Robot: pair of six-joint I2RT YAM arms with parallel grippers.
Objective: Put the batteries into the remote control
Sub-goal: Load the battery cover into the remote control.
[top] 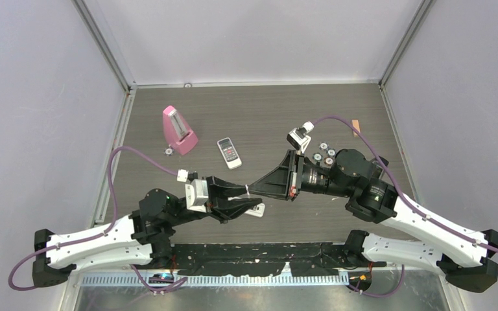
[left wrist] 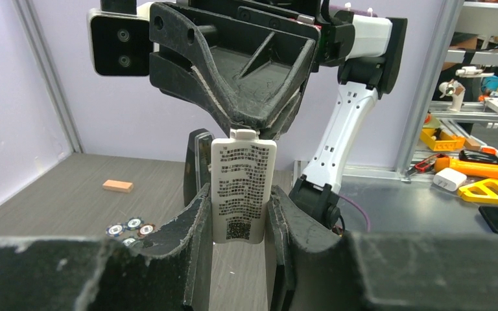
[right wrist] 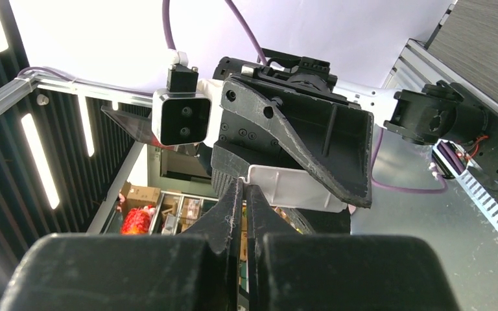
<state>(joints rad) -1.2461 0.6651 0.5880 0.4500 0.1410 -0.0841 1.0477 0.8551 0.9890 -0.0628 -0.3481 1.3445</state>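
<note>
Over the near side of the table (top: 266, 107), the left gripper (left wrist: 238, 217) is clamped on the remote control's battery cover by its long sides, printed label facing the wrist camera; the right gripper (left wrist: 246, 126), jaws pressed together, meets the cover's far end tip-on.

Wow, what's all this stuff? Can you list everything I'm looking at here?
battery cover: one, white, held between both sets of fingers
remote: one, white with dark display, mid-table
pyramid-shaped thing: one, pink, back left
round discs: a few, silvery, right side
small block: one, orange, back right
table: one, dark wood-grain
left fingers: black, shut on the white battery cover's sides
right fingers: black, pinching its end
arms: two, white and black, near edge
</note>
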